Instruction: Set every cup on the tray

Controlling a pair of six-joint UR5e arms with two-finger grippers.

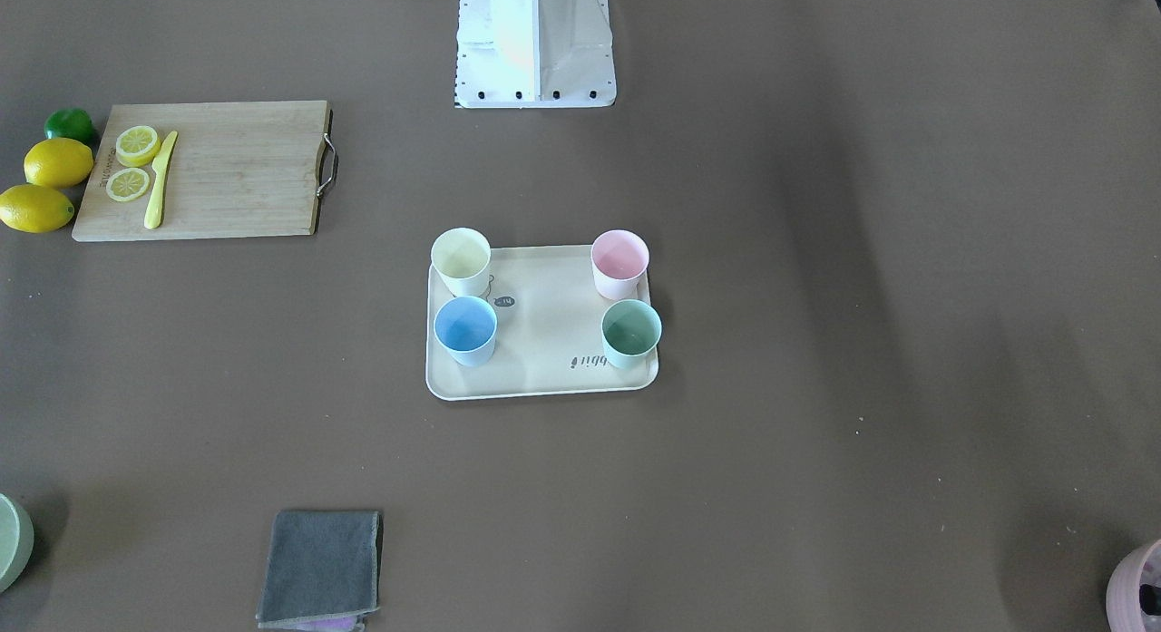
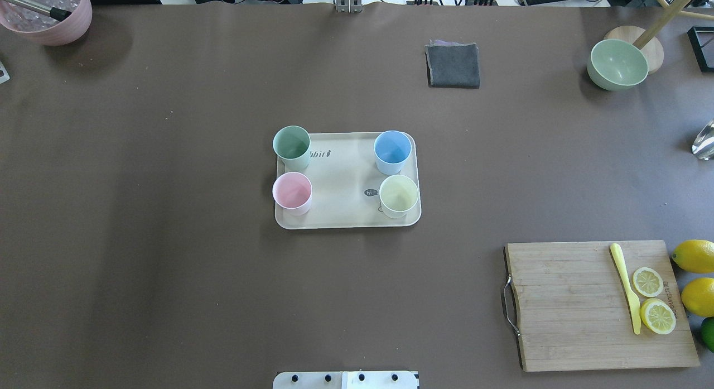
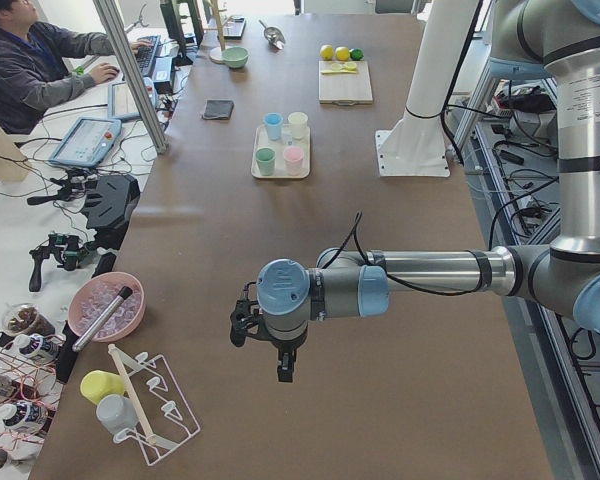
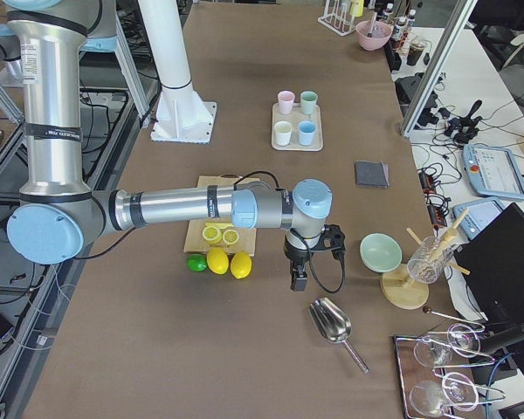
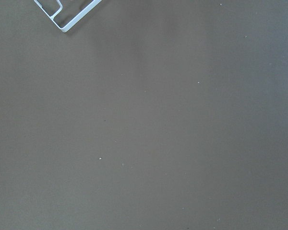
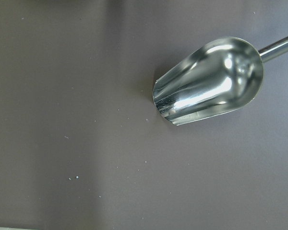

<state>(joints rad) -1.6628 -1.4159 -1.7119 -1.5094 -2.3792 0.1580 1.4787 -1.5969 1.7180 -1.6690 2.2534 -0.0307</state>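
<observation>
tray: flat cream rectangular tray with raised rim and "Rabbit" script (image 2: 340,177), mid-table, well apart from everything else
clock ref: overhead view, 12 = away from the robot
mint green tapered cup (image 2: 292,146): upright, tray's 10 o'clock corner, close against the rim
light blue tapered cup (image 2: 392,152): upright, 2 o'clock corner
pink tapered cup (image 2: 292,192): upright, 8 o'clock corner, close against the rim
pale yellow tapered cup (image 2: 399,195): upright, 4 o'clock corner
cup spacing: all four apart, none touching
left gripper (image 3: 280,355): over bare table at the robot's left end, near a white wire rack (image 5: 62,12); carries nothing visible; jaws released or clenched, cannot tell
right gripper (image 4: 301,271): over the robot's right end, above a shiny steel scoop (image 6: 209,81); carries nothing visible; jaw state, cannot tell
elsewhere: wooden cutting board (image 2: 569,305) at 4 o'clock from the tray, folded grey cloth (image 2: 453,65) at 1 o'clock
progress: looks done, four of four cups on the tray
step in hand: likely final check
doing it well: confirm the mint and pink bases sit inside the rim, not on it; keep both arms wide of the tray; don't re-grasp, since a nudge could tip a light cup
</observation>
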